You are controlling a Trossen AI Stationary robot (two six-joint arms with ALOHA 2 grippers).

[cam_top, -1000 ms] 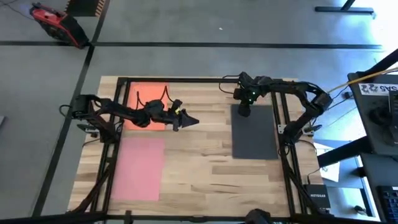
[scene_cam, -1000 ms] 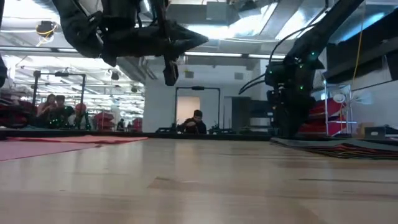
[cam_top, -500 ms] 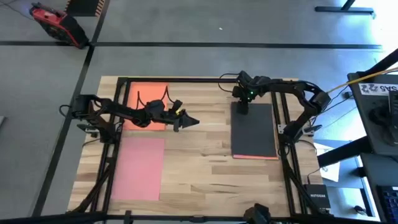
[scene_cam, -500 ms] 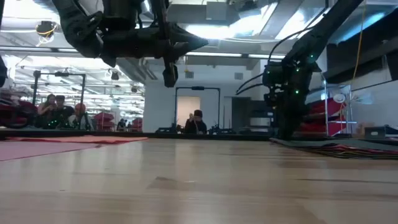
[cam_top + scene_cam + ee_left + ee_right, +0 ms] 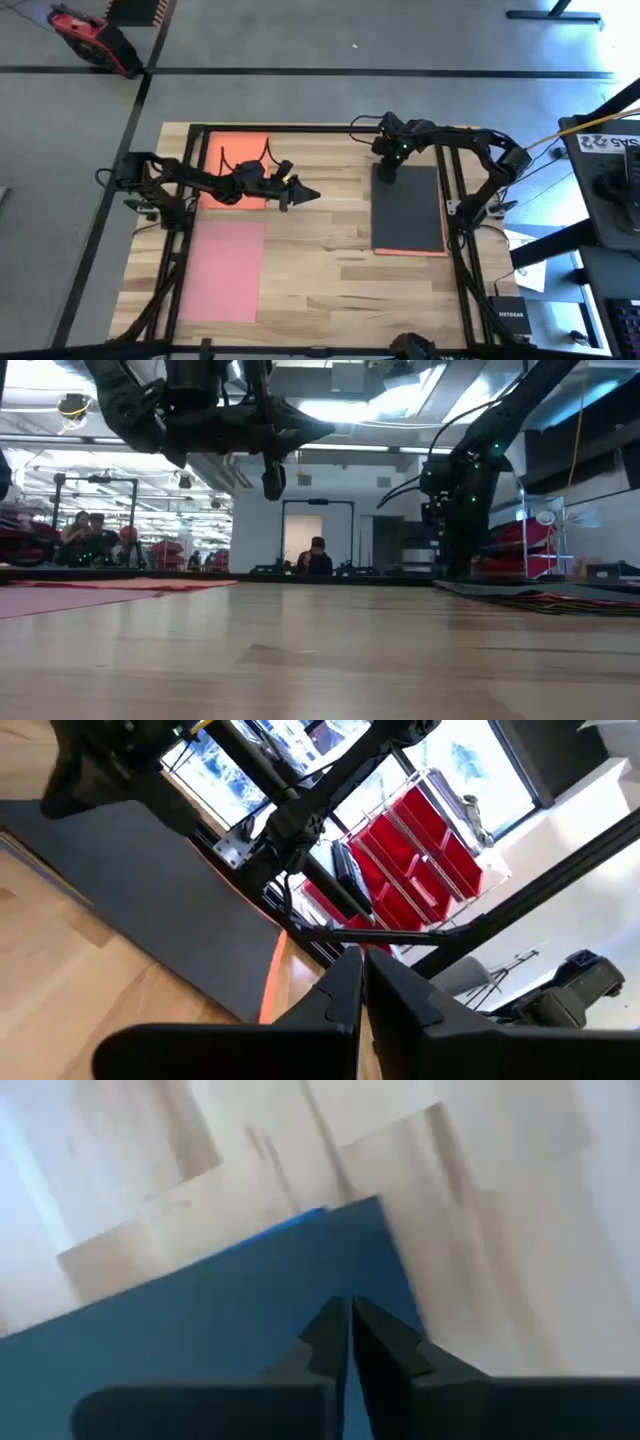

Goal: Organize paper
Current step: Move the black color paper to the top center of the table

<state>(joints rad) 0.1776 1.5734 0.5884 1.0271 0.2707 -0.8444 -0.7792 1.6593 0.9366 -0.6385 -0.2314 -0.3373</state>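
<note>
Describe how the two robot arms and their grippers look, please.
Both arms are dark, jointed and slim, with black cables looping along them. The left gripper ends in two tapered dark fingers and carries a small yellow mark near its wrist. The right gripper has similar pointed fingers, and small green lights glow on its wrist.

floor [image 5: 300,50]: grey | red shelving [image 5: 420,870] | bright ceiling lights [image 5: 350,405]
</note>
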